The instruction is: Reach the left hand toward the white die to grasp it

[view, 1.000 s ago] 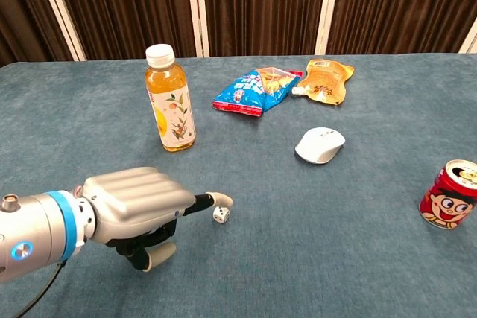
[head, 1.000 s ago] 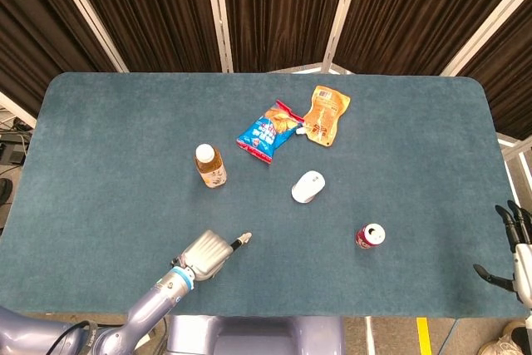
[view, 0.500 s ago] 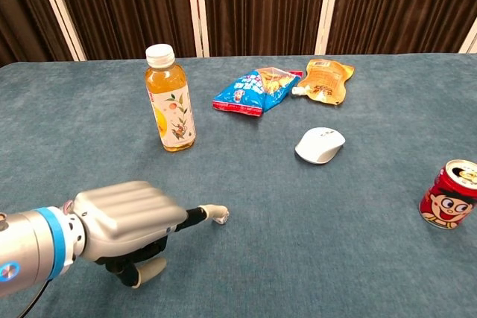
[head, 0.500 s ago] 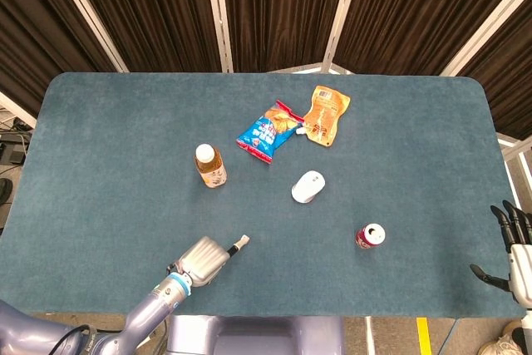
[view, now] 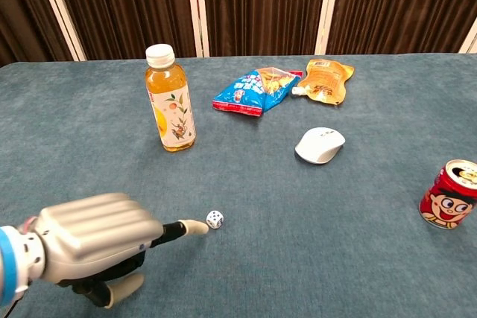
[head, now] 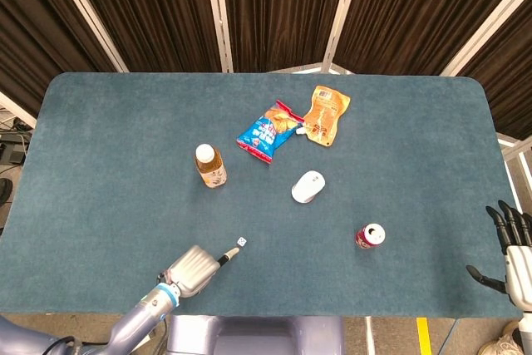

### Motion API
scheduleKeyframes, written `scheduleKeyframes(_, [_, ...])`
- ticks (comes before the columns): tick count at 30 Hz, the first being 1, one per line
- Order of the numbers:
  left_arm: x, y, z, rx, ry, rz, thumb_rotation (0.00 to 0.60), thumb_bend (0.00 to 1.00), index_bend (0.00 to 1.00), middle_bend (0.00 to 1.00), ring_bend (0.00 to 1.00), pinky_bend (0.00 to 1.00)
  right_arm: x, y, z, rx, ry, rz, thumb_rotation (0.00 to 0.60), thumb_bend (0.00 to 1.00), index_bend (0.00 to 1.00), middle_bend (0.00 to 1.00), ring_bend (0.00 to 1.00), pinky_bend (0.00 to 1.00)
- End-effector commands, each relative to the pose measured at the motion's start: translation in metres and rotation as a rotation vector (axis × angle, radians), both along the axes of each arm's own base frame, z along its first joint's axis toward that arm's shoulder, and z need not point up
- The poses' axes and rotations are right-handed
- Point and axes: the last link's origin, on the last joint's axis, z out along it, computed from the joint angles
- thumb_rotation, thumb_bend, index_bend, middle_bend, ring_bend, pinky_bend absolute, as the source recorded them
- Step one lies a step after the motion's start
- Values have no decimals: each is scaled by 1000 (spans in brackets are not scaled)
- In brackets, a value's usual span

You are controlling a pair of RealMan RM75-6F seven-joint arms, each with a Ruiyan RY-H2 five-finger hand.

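The white die [head: 240,241] lies on the blue table, near the front edge and left of centre; the chest view shows the die [view: 215,219] too. My left hand [head: 193,268] is just behind it on the near-left side. One finger stretches toward the die, its tip [view: 197,226] a short gap away and not touching. In the chest view the left hand [view: 97,247] has its other fingers curled under the palm, holding nothing. My right hand [head: 509,247] hangs off the table's right edge, fingers spread and empty.
An orange drink bottle [view: 170,99] stands upright behind the die. Further back lie a blue snack bag [view: 257,90] and an orange pouch [view: 325,80]. A white mouse [view: 320,144] sits mid-table, and a red can [view: 451,194] stands to the right.
My left hand has drawn back toward the near-left edge. Its outstretched fingertip, which was over the die, now stops short of it, leaving the die uncovered. The right hand has barely shifted.
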Motion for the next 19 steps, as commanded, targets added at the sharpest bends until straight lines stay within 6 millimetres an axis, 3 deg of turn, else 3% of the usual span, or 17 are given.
scheduleKeyframes(1, [-4,-7,16,30,-46,1,600,585,0,853,868,876,2,1,-1,0,1,5,600,5,60,0,0,0])
scheduleKeyframes(3, [-5,-7,28,75,-73,-9,600,585,0,822,839,856,3,2,-1,1,4,9,600,5,60,0,0,0])
scheduleKeyframes(5, [-9,-9,43,133,-105,-16,600,586,0,695,729,758,4,3,-2,4,7,12,600,5,60,0,0,0])
scheduleKeyframes(7, [-16,-10,58,203,-128,-22,600,586,0,485,555,624,3,3,-3,7,10,11,600,5,60,0,0,0])
scheduleKeyframes(9, [-25,-13,74,278,-142,-28,600,570,0,186,281,446,3,3,-3,8,10,9,600,5,60,0,0,0])
scheduleKeyframes(11, [-37,-16,89,353,-150,-22,600,498,0,28,73,239,4,3,-4,10,11,12,600,4,60,0,0,0])
scheduleKeyframes(12, [-46,-19,98,391,-139,-3,600,435,0,0,11,126,4,3,-4,10,11,14,600,5,60,0,0,0])
scheduleKeyframes(14, [-59,-23,114,447,-127,32,600,358,0,0,0,24,5,3,-4,10,14,18,600,5,60,0,0,0])
scheduleKeyframes(19, [-86,-38,150,580,-151,63,600,321,0,0,0,0,6,4,-6,15,17,17,600,6,61,0,0,0])
